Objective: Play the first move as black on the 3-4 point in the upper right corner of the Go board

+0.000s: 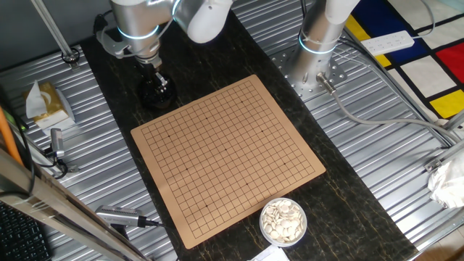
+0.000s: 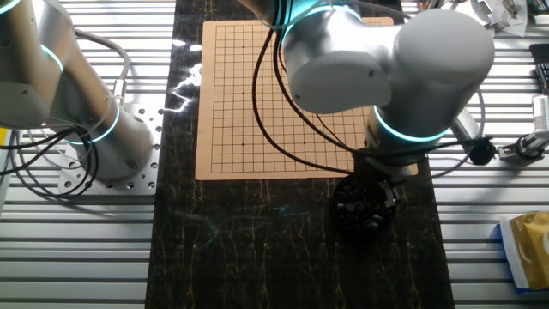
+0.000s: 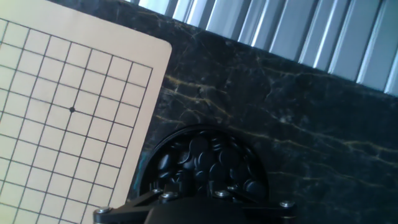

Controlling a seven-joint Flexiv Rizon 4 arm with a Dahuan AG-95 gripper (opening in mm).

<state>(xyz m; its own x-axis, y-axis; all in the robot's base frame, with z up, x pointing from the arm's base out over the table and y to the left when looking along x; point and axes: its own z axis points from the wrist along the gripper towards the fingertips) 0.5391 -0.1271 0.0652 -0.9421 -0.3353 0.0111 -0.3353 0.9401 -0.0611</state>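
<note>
Go board (image 3: 68, 112) lies bare in the middle, nothing on the 3-4 point. Just behind its back left corner, bowl (image 3: 205, 168) holds the black stones (image 3: 211, 158). Tool (image 1: 154, 72) sits directly above; finger spread cannot be determined. Recommend pinching one stone only.

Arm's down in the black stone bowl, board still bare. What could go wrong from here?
1. The bowl of black stones is packed with overlapping stones, so the gripper may lift two or none.
2. The bowl sits close to the Go board corner; a nudge could shift either.
3. The jaws are hard to make out against the black stones, so a grasp can't be confirmed.
4. The target crossing is unmarked; only star dots help, so a one-line miss seems easy.
</note>
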